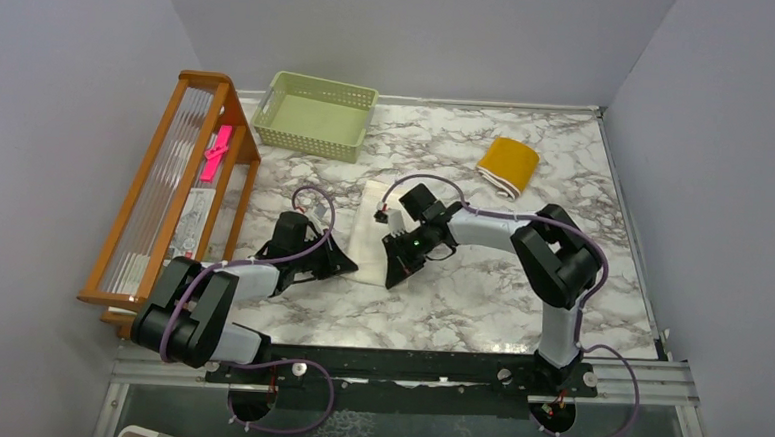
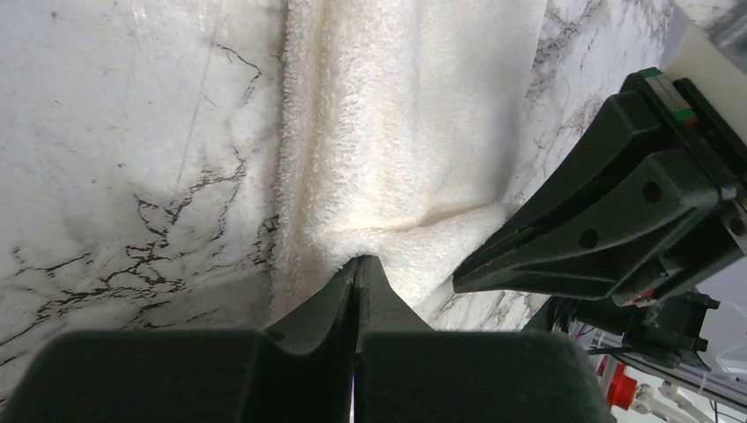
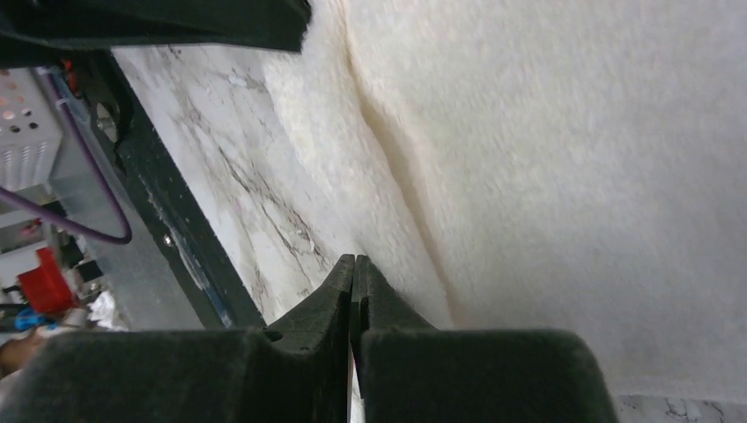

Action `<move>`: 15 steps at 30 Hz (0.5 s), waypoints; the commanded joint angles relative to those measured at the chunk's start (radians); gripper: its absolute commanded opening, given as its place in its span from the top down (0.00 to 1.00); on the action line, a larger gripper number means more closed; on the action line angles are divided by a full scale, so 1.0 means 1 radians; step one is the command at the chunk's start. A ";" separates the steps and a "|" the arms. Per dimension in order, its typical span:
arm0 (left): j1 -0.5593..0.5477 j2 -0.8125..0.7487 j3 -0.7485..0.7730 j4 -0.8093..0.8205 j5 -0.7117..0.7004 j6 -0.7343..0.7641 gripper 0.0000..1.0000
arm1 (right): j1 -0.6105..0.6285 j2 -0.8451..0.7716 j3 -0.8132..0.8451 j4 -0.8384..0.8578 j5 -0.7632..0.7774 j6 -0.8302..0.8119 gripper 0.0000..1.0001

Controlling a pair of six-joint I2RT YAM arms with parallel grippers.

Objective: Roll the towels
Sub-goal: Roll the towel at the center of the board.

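The fluffy cream-white cloth towel [image 1: 371, 218] lies flat in front of the pale green plastic basket [image 1: 308, 139]. The left gripper [image 2: 357, 264] and right gripper [image 3: 352, 263] are squeezed shut, tips touching the towel's near edge.

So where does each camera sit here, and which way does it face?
Top external: above and behind the robot, looking down on the table; both arms show.
Left wrist: over the left hand, facing the cream towel; the right hand shows too.
Right wrist: over the right hand, facing the same towel.
Shared: all see the towel.

flat towel [image 1: 373, 233] before basket [image 1: 313, 135]
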 commanded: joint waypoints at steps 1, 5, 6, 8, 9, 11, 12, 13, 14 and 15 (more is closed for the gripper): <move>0.003 0.044 -0.029 -0.137 -0.151 0.075 1.00 | -0.067 -0.021 -0.106 0.109 -0.140 0.011 0.99; 0.002 0.048 -0.028 -0.136 -0.146 0.077 1.00 | -0.070 -0.049 -0.114 0.136 -0.096 0.015 0.99; 0.002 0.049 -0.027 -0.137 -0.145 0.078 1.00 | -0.046 -0.087 -0.102 0.132 -0.035 0.000 0.98; 0.002 0.047 -0.024 -0.143 -0.144 0.080 1.00 | 0.022 -0.181 -0.082 0.132 0.128 -0.051 0.86; 0.002 0.046 -0.022 -0.147 -0.143 0.080 1.00 | 0.058 -0.239 -0.079 0.144 0.189 -0.081 0.75; 0.003 0.047 -0.019 -0.147 -0.141 0.081 1.00 | 0.125 -0.314 -0.097 0.197 0.293 -0.122 0.51; 0.003 0.048 -0.017 -0.149 -0.142 0.081 1.00 | 0.163 -0.345 -0.115 0.231 0.346 -0.149 0.43; 0.003 0.047 -0.017 -0.149 -0.142 0.080 1.00 | 0.195 -0.372 -0.138 0.272 0.387 -0.183 0.40; 0.003 0.049 -0.017 -0.148 -0.143 0.080 1.00 | 0.226 -0.400 -0.171 0.319 0.420 -0.219 0.38; 0.003 0.049 -0.017 -0.148 -0.143 0.080 1.00 | 0.249 -0.422 -0.206 0.377 0.439 -0.260 0.37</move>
